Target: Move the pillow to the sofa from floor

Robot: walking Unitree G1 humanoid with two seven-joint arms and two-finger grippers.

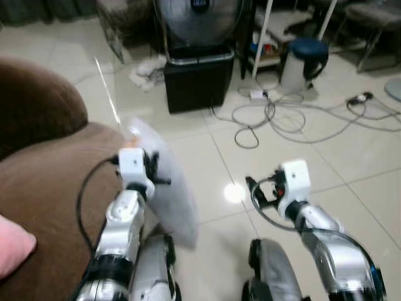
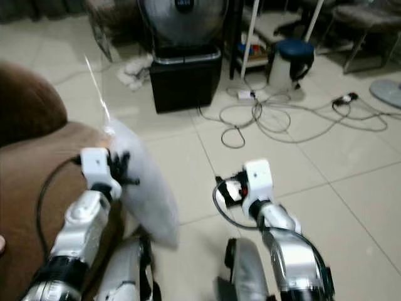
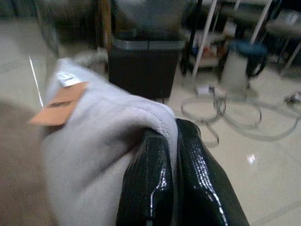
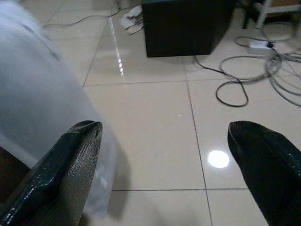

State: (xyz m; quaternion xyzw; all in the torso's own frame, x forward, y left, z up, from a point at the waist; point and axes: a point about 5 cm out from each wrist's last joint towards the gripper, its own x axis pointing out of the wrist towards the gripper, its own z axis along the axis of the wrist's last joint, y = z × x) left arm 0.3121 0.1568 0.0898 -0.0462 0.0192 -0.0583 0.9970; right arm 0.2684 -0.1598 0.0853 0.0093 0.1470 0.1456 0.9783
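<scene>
White pillow [image 1: 164, 182] at centre-left of the eye views, off the floor [image 1: 351, 157], beside the brown sofa [image 1: 44, 182]; pinched by the left gripper [image 1: 153, 179], likely for carrying across. Left wrist view: fingers [image 3: 155, 188] pressed together on the pillow's edge. Right wrist view: right gripper [image 4: 164, 155] spread, empty, lower frame, apparently standing by.

The soft pale-grey fabric pillow [image 1: 164, 182] with an orange tag hangs upright, off the floor, just beside the brown plush sofa [image 1: 44, 188].
</scene>
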